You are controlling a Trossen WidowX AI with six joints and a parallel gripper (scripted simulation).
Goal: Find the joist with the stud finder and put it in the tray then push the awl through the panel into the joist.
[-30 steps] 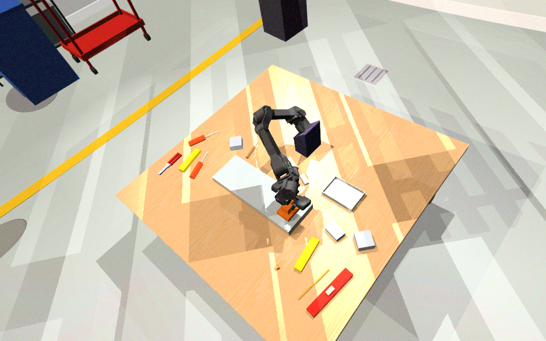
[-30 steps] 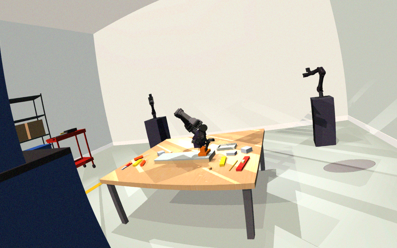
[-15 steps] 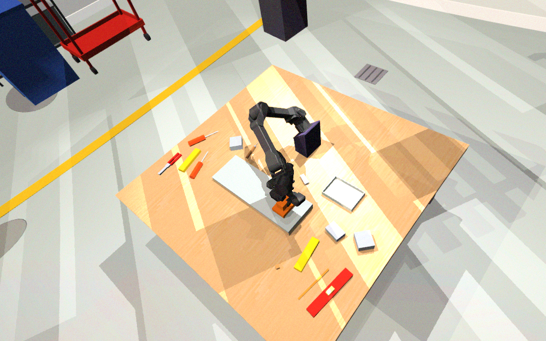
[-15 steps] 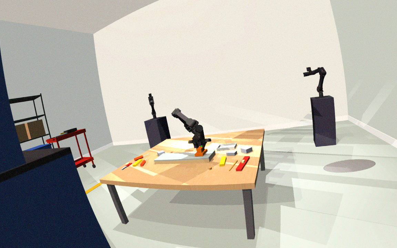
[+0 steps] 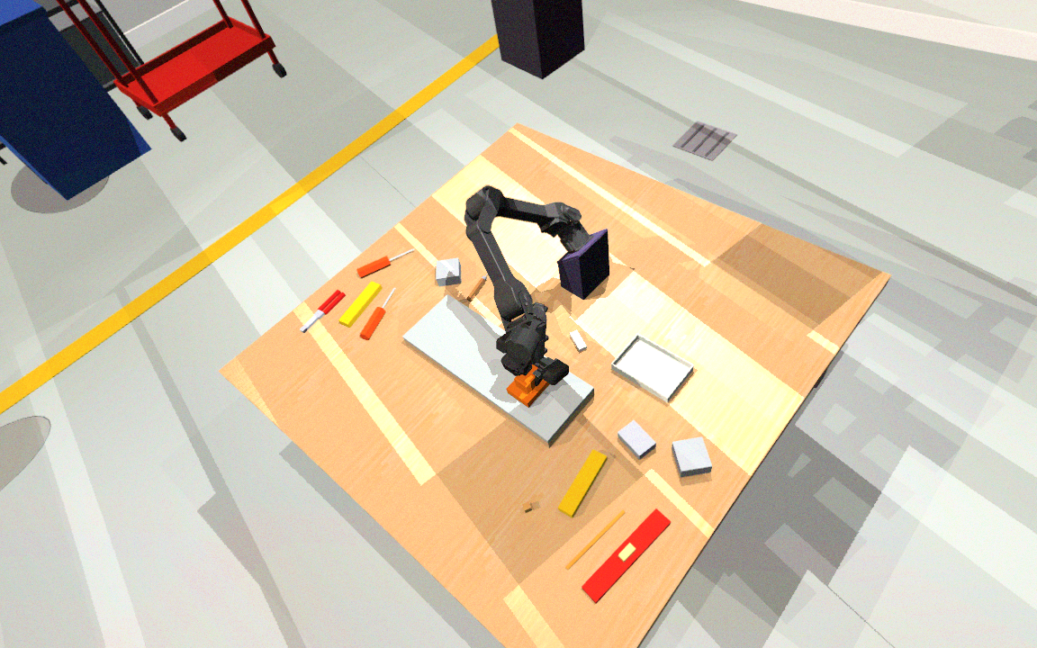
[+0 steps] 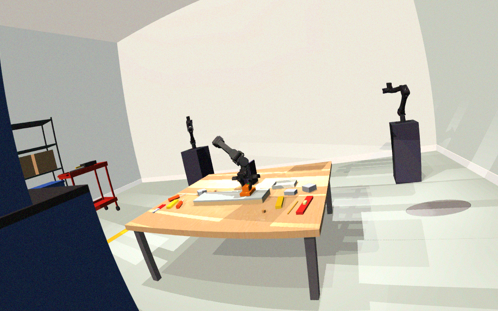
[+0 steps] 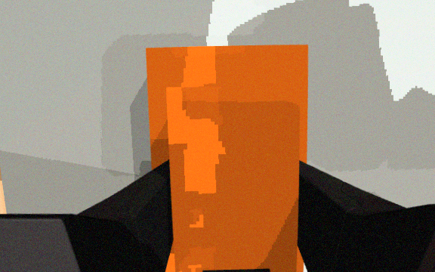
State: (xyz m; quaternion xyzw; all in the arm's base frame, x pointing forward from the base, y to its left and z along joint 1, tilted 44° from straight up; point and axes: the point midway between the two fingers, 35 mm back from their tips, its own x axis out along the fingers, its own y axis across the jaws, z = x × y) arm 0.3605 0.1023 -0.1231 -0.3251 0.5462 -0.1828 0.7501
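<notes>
My gripper (image 5: 536, 377) (image 6: 246, 185) (image 7: 229, 165) is shut on the orange stud finder (image 5: 524, 393) (image 6: 246, 191) (image 7: 257, 151), with a black finger against each side. The stud finder is upright on or just above the pale floor panel (image 5: 435, 331) (image 6: 219, 197) (image 7: 51, 94), toward the panel's right end in the top view. I see no lit lamp on it. The joist is hidden. The shallow tray (image 5: 651, 369) (image 6: 284, 185) holds nothing and stands to the right of the panel. The awl (image 5: 474, 289) lies behind the panel, its handle brown.
Grey blocks (image 5: 636, 439) (image 5: 691, 456) (image 5: 447, 271) stand around the panel. A yellow bar (image 5: 582, 483), a thin stick (image 5: 595, 540) and a red level (image 5: 641, 535) lie at the front right. Screwdrivers (image 5: 373, 266) (image 5: 372, 324) lie at the left. A small white piece (image 5: 578, 341) lies between panel and tray.
</notes>
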